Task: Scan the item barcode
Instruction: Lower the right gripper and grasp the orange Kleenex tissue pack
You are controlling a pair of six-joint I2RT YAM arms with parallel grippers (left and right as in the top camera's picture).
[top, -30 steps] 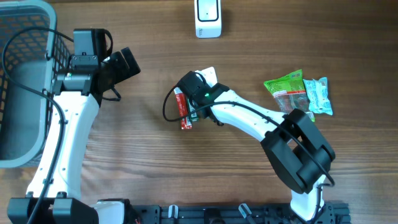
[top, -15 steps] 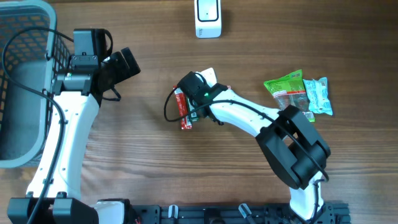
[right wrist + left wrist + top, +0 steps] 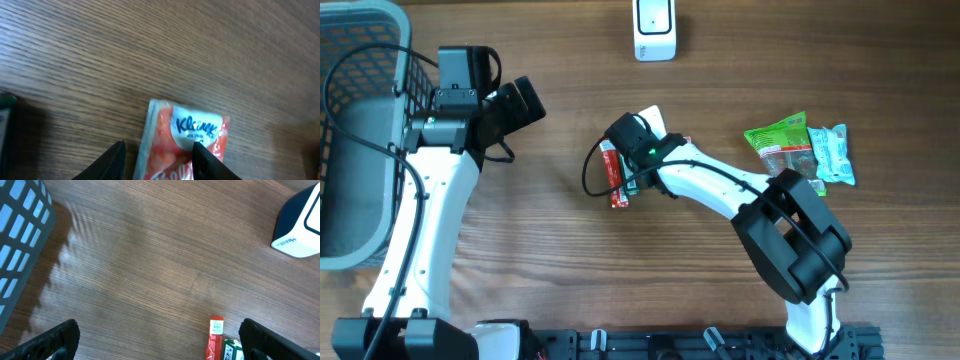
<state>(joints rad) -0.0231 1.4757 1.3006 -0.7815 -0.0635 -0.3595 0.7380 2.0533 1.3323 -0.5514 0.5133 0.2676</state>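
The overhead view is taking in the basket (image 3: pixel 365 12), the scanner (image 3: pixel 655 30) and both my arms, but my right wrist is covering the pack (image 3: pixel 656 119) at mid-table; only a white corner is peeking out. My right wrist camera is showing it plainly: orange and white, logo end pointing away, long axis running toward the lens, near end cut off. My right gripper (image 3: pixel 159 150) is standing part-spread, one finger (image 3: pixel 116 159) just beside its left edge, the other crossing its face; whether I am pinching it, I cannot tell. My left gripper (image 3: pixel 160 342) is hanging wide open, empty, over the table (image 3: pixel 125 255).
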